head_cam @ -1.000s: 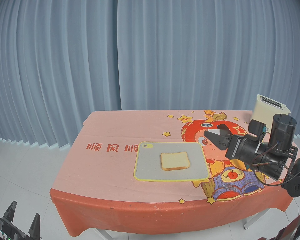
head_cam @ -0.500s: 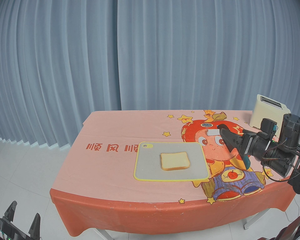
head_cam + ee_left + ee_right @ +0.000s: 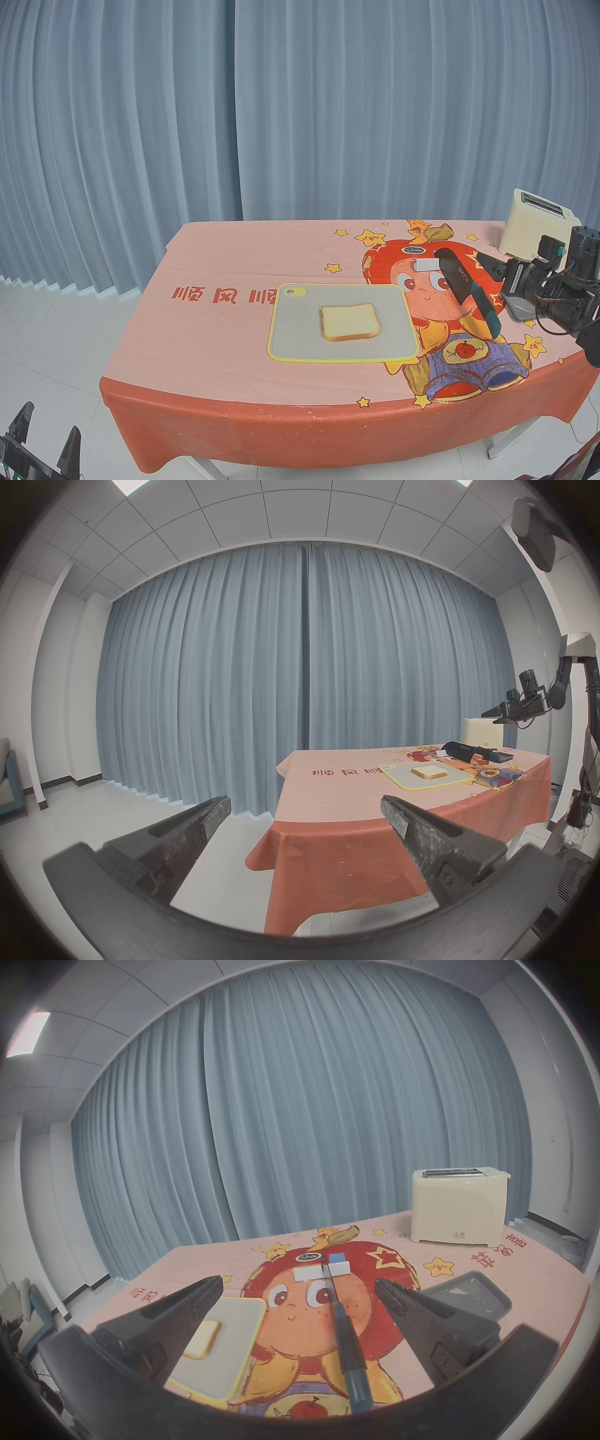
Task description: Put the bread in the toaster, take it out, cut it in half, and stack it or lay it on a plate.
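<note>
Pink-clothed table [image 3: 250, 262]: bread [image 3: 349, 322] lies flat on the cutting board [image 3: 300, 325]; the knife [image 3: 467, 290], handle toward you, lies between board and your right gripper [image 3: 297, 1285], jaws spread and empty, the nearer arm.

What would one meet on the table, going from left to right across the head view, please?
bread → knife → toaster

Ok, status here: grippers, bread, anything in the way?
Left gripper open, low, off the table. Right gripper open, empty, by the toaster. Bread whole on cutting board. Knife lies between board and right gripper.
</note>
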You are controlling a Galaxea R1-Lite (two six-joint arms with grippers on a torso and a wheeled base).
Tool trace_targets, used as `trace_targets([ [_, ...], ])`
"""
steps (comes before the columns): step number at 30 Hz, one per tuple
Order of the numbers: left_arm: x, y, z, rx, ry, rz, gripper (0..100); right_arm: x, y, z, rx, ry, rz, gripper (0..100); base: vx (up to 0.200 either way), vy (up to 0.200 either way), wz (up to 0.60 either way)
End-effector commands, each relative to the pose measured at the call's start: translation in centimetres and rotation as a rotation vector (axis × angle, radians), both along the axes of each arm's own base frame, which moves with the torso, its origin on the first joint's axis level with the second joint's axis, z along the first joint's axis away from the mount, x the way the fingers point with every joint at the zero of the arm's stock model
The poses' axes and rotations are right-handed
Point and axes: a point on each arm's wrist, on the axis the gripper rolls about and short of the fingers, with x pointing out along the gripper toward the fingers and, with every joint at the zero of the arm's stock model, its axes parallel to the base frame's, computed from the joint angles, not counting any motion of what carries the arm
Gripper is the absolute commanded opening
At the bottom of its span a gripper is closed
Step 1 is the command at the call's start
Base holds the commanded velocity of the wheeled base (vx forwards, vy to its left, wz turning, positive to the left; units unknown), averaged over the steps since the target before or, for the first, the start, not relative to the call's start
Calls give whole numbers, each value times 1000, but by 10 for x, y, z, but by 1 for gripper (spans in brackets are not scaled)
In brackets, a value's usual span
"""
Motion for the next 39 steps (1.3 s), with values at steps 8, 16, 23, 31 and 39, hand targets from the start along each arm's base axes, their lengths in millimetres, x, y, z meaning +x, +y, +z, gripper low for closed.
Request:
trace_targets([
  [8, 1, 0, -5, 0, 18, 0, 100, 21, -7, -35, -25, 129, -33, 100, 0, 0, 0],
  [16, 1, 0, -5, 2, 17, 0, 100, 25, -8, -47, -34, 172, -31, 100, 0, 0, 0],
  [23, 1, 0, -5, 2, 17, 0, 100, 29, -12, -59, -88, 205, 35, 100, 0, 0, 0],
  [31, 1, 0, -5, 2, 17, 0, 100, 36, -14, -59, -65, 121, 72, 100, 0, 0, 0],
  [39, 1, 0, -5, 2, 17, 0, 100, 45, -18, -76, -110, 111, 66, 100, 0, 0, 0],
])
